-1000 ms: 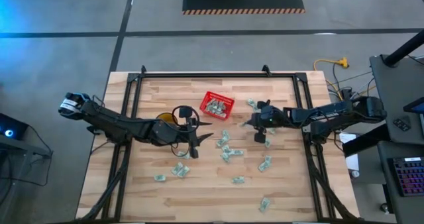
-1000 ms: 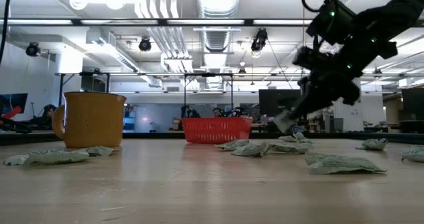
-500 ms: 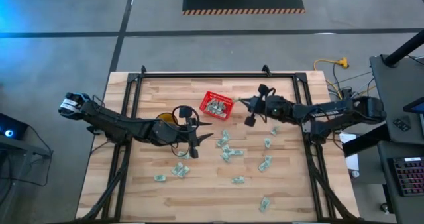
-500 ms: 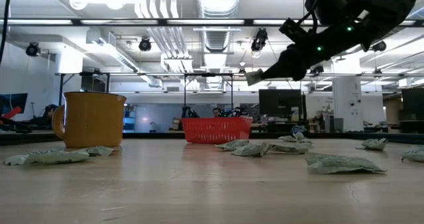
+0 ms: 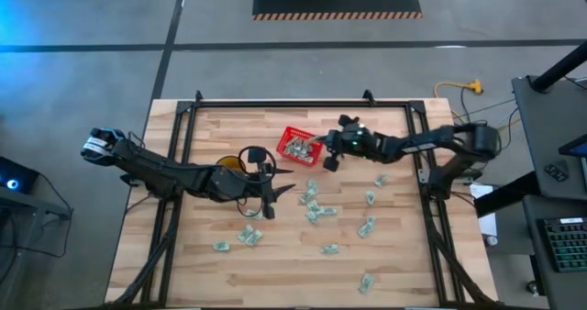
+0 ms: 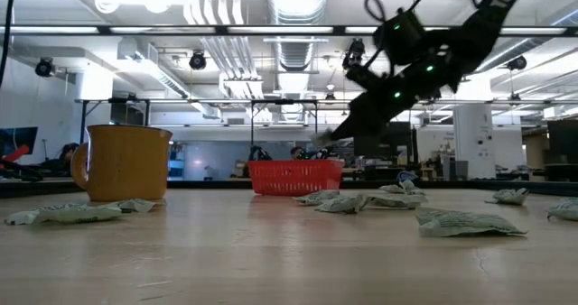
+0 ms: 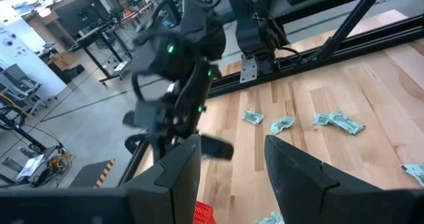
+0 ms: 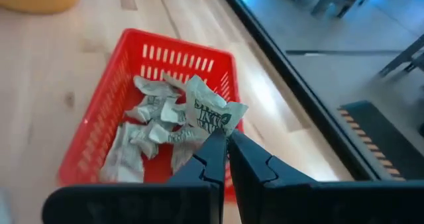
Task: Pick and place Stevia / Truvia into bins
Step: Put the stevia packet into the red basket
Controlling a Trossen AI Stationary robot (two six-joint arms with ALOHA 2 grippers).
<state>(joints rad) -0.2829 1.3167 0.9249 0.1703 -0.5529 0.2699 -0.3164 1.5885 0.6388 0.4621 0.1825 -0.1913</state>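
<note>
Right gripper (image 8: 225, 139) pinched shut on one crumpled Stevia sachet (image 8: 212, 112), held above the red basket (image 8: 106, 105) with several sachets already inside. More loose sachets (image 5: 314, 205) scattered across the wooden table (image 5: 413, 264). Left gripper (image 5: 280, 189) parked beside a yellow mug (image 6: 122, 163), fingers apart, holding nothing.

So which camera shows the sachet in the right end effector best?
The right wrist view: the sachet sits pinched in the shut right end effector, above the red basket. The high view shows it only as a pale speck beside the basket. The low view shows a pale scrap over the basket. The left wrist view doesn't show it clearly.
</note>
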